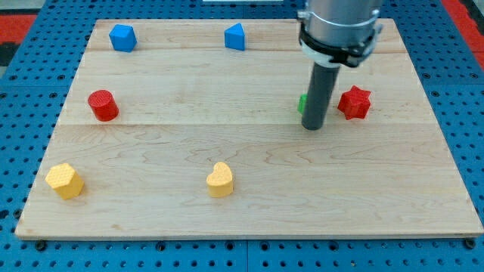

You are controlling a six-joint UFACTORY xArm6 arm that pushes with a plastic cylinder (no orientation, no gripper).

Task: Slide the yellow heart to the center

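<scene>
Looking at our board, the yellow heart [220, 180] sits near the view's bottom edge, well down-left of my tip [312, 128], which is bare, holding nothing, beside a green block [302, 103]. We'd swing below it, then push up.

setting: robotics lab bench | evidence: wooden board [249, 189] on blue perforated mounting surface [454, 68], robot arm [336, 30] above
</scene>
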